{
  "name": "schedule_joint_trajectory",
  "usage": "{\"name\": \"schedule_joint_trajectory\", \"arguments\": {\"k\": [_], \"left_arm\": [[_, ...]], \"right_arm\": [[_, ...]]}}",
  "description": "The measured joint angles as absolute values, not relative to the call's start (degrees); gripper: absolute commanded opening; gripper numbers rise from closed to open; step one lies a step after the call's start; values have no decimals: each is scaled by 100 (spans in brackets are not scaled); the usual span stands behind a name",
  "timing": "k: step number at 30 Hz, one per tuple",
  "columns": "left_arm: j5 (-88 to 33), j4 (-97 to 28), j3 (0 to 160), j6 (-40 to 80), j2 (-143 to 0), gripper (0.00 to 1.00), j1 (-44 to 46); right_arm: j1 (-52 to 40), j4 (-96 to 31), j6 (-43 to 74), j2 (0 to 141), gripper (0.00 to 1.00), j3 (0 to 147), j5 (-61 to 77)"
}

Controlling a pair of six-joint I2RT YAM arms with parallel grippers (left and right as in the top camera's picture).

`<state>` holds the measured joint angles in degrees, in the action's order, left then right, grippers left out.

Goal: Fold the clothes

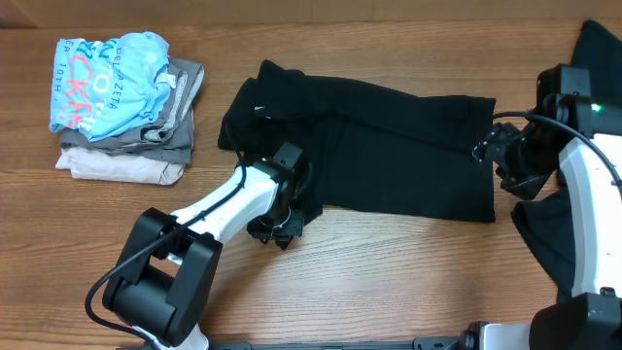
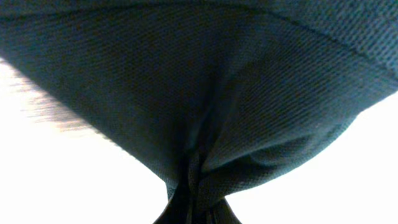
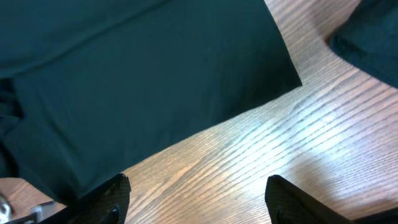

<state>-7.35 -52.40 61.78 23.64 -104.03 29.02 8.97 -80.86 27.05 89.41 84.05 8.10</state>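
The clothes are only partway folded, by my reading. One black garment (image 1: 389,146) lies on the table (image 1: 389,282) as a long band between the two pincers. Its outline is roughly rectangular, which suggests a first fold is in, but it is not yet a compact packet. The left pincer (image 1: 280,222) is pressed together on the garment's near corner; its wrist view shows cloth gathered into a tight pleat running down into the jaws. The right pincer (image 3: 199,202) stands spread with nothing between its fingers (image 3: 115,196), bare wood beneath it and the garment's edge just ahead. A second black garment (image 1: 539,228) lies crumpled beside and behind the right pincer, apparently not started. A folded stack (image 1: 126,107) sits well away from the left pincer. Left to do, I judge: the cross folds on the first piece, then the whole second piece.
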Motion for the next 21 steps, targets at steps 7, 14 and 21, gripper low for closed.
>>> {"name": "schedule_joint_trajectory", "arguments": {"k": [7,14,21], "left_arm": [[-757,-5815,7210,2180,-10442,4,2665],[-792,-6189,7915,1844,-10442,4,2648],[-556,-6241,8193,1693,-10442,4,2648]], "right_arm": [[897,-7225,2928,8941,73,7188,709],[989,-6239,3332,8932,72,5970,419],[1210,-5308,3527,8936,65,5218,276]]}}
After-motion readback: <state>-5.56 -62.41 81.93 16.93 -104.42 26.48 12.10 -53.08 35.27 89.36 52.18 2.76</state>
